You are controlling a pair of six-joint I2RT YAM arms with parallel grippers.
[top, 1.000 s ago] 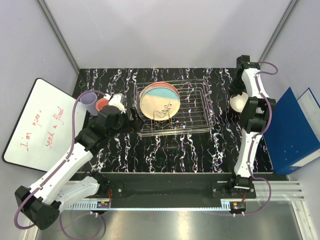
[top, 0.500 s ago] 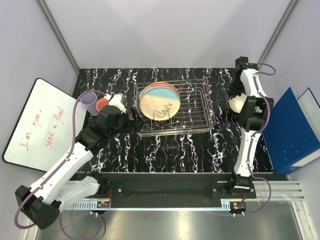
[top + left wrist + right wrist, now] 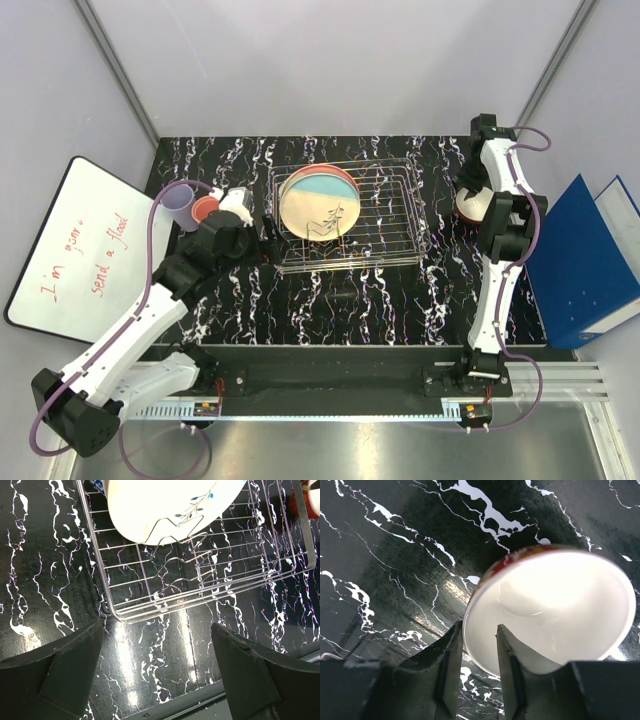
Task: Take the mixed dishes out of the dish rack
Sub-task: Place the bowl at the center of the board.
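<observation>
Right arm [image 3: 497,270] runs straight up the counter's [image 3: 330,300] right side, elbow folded, wrist tipped down about 3 o'clock from the rack [image 3: 395,212]. The right jaws straddle the rim of the red bowl [image 3: 555,605], one finger outside and one in the white inside. They're slack, with a visible gap, so not pinching it. The bowl is clear of the rack, near its right end. It looks tipped in the wrist view, and I can't tell if it's flat on the counter.

Left arm [image 3: 130,340] reaches in from 7 o'clock, forearm angled up to the rack's left end at 9 o'clock. The left jaws are spread wide and holding nothing, just beside a rack corner.

At least three dishes stand on edge in the rack's left half, the cream-and-blue one in front. The lavender cup [image 3: 180,205] sits further out at 9 o'clock.
</observation>
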